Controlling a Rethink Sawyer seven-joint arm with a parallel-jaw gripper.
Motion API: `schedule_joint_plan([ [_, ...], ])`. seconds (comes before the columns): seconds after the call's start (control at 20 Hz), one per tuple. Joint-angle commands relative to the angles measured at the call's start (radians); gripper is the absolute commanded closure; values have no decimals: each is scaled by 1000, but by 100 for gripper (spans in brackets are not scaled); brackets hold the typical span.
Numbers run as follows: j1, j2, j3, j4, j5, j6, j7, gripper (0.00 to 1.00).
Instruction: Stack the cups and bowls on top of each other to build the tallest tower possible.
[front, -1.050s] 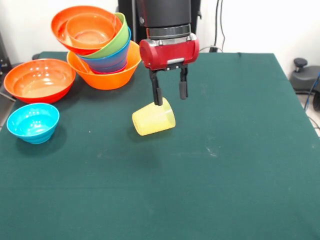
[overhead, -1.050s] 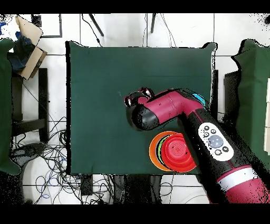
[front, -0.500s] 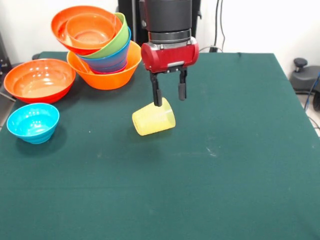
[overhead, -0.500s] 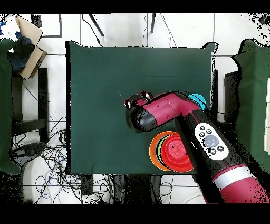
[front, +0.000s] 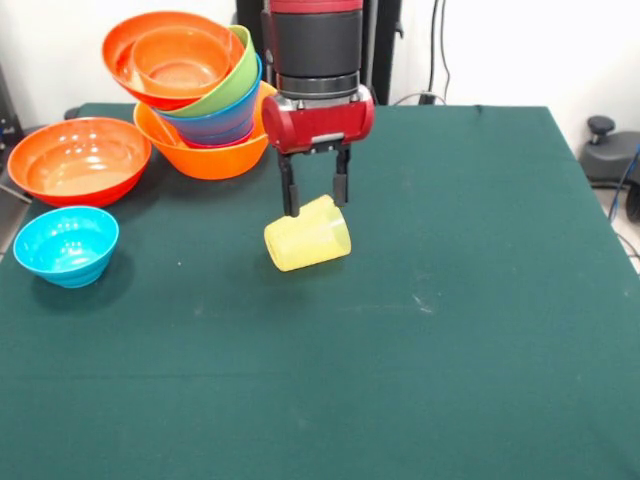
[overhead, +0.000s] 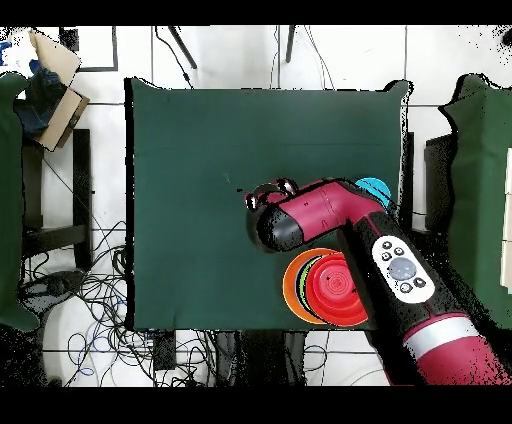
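Note:
A pale-yellow cup (front: 307, 237) lies on its side near the middle of the green table (front: 450, 330). My gripper (front: 315, 207) is open just above and behind it, with one finger (front: 290, 198) at its left and the other at its upper right. Whether they touch the cup I cannot tell. The tower (front: 205, 95) stands at the back left: a wide light-orange bowl (front: 215, 155) holds blue, green, red-orange and orange bowls, tilted. In the overhead view the gripper (overhead: 270, 191) sits beside the tower (overhead: 325, 290), and the arm hides the cup.
A large red-orange bowl (front: 78, 160) and a small cyan bowl (front: 66, 244) stand apart at the left edge of the table. The cyan bowl (overhead: 372, 186) peeks out beside the arm (overhead: 400, 270) in the overhead view. Cables and a box lie on the floor around the table.
The gripper has moved left in the front view, from beside the cup's right end to straddling its upper part. The cup and bowls have not moved.

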Motion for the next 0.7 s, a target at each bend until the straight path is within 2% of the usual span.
schedule_joint_plan([
  [0.05, 131, 0, -173, -84, -91, -32, 183, 0],
  [0.1, 175, -22, -224, -88, -110, -30, 233, 0],
  [0.15, 274, -69, -328, -98, -163, -13, 357, 0],
  [0.25, 389, -118, -440, -103, -197, 43, 480, 0],
  [0.35, 461, -131, -506, -108, -190, 81, 541, 0],
  [0.5, 537, -132, -576, -113, -173, 97, 580, 0],
  [0.7, 572, -123, -613, -112, -138, 72, 561, 0],
])
